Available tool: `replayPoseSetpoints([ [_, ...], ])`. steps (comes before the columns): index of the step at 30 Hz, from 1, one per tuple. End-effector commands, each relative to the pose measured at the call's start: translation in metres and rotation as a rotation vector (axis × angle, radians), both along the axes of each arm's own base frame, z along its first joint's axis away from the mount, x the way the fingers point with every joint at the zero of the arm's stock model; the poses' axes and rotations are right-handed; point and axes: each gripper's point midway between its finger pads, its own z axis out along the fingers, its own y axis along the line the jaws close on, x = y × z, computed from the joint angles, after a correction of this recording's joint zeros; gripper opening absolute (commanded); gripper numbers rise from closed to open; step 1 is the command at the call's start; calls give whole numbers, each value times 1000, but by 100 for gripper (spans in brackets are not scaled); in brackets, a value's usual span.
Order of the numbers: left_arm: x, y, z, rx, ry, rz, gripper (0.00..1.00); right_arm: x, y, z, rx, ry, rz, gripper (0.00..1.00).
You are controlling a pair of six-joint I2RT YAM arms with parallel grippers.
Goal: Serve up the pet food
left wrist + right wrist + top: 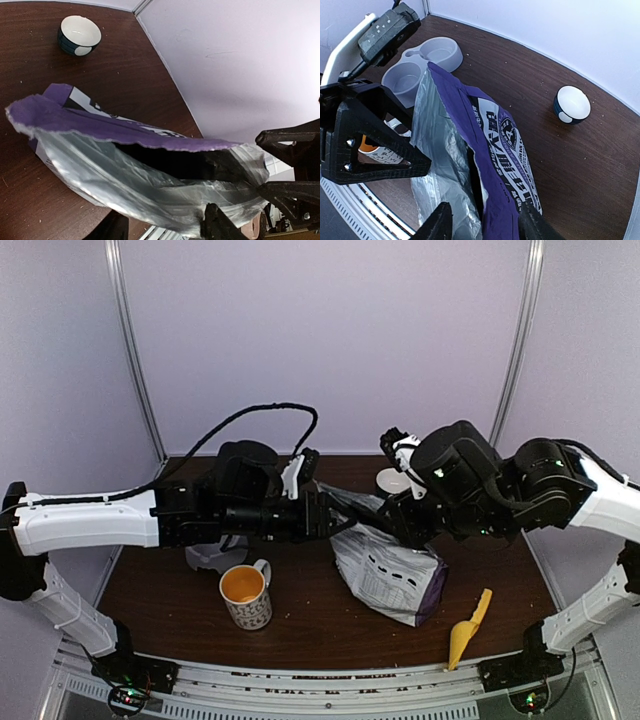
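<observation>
The purple puppy food bag (392, 575) lies on the table with its torn mouth lifted toward the left. The pet food itself is hidden; the inside of the bag (165, 160) is dark behind its silver lining. My left gripper (160, 231) is at the mouth with its fingers wide apart, and the silver lower lip sags between them. My right gripper (485, 227) straddles the purple upper edge of the bag (505, 150), jaws apart and not pinching it. Seen from above, the left gripper (335, 520) and right gripper (385, 515) meet over the bag's top.
A grey double pet bowl (427, 62) stands left of the bag, partly under my left arm (215, 555). A patterned mug with orange lining (245, 595) is near the front. A yellow scoop (468, 630) lies at the front right. A small white-and-blue bowl (571, 104) sits at the back.
</observation>
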Motion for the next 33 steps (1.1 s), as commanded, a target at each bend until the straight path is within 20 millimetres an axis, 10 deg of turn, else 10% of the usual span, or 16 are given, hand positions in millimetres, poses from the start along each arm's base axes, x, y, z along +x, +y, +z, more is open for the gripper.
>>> replayPoseSetpoints([
  [1,2,-6,12,-41,-21,-10,53,7,-4,-6,-137,-17,-6,46],
  [5,2,-9,11,-43,-20,-20,43,18,1,-11,-229,-36,-25,49],
  [11,5,-8,16,-47,-37,-8,0,44,-9,-24,-359,-11,-101,37],
  [15,12,4,20,-24,-54,18,0,67,-29,-25,-465,-46,-193,13],
  [25,53,48,53,152,-177,-43,0,113,-97,20,-469,-104,-484,0],
  [33,75,42,40,275,-181,-128,0,106,-75,-3,-303,17,-418,5],
])
